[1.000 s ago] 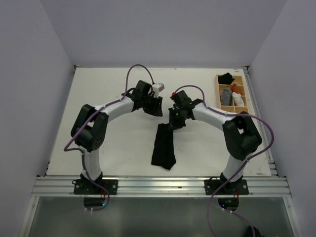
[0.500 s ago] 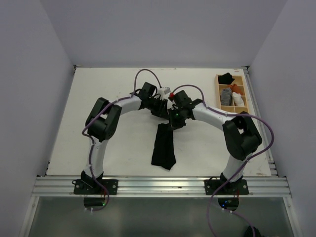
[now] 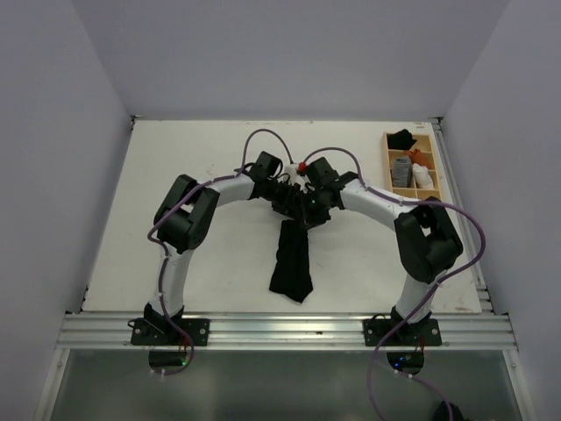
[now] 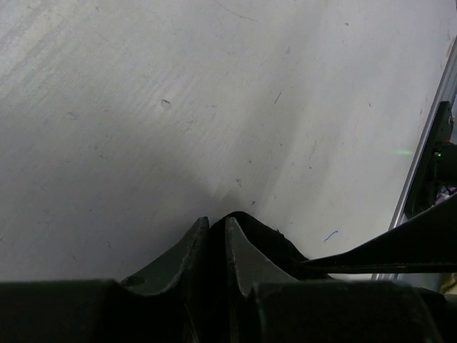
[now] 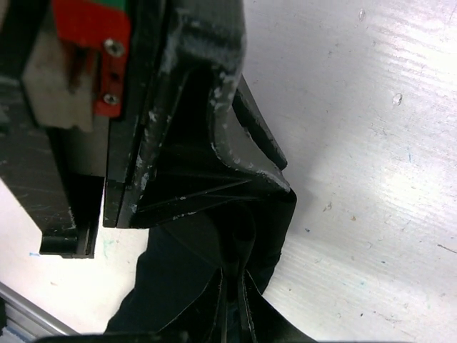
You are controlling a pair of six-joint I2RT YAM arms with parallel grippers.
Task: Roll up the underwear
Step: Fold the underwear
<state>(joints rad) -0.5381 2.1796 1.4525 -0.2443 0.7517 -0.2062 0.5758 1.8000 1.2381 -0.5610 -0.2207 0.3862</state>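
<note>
Your left gripper (image 4: 217, 227) is at the centre of the top view, at the upper end of the underwear (image 3: 292, 259). Its jaws stand almost together, and you cannot tell whether cloth is caught in the thin dark slit between them. The underwear lies as a long black strip on the desk (image 3: 175, 175), running from the centre toward the lower edge. Just to the right, your right gripper (image 5: 234, 289) has its jaws clamped on that same upper end.

The underwear (image 3: 291, 263), below the fingers, is being shown as soft, matt black cloth. The left gripper's fingers (image 5: 246, 128) are being seen as hard black plastic, scuffed whitish. Beyond them, the table (image 4: 143, 107) is being shown as white, matt and finely scratched.
</note>
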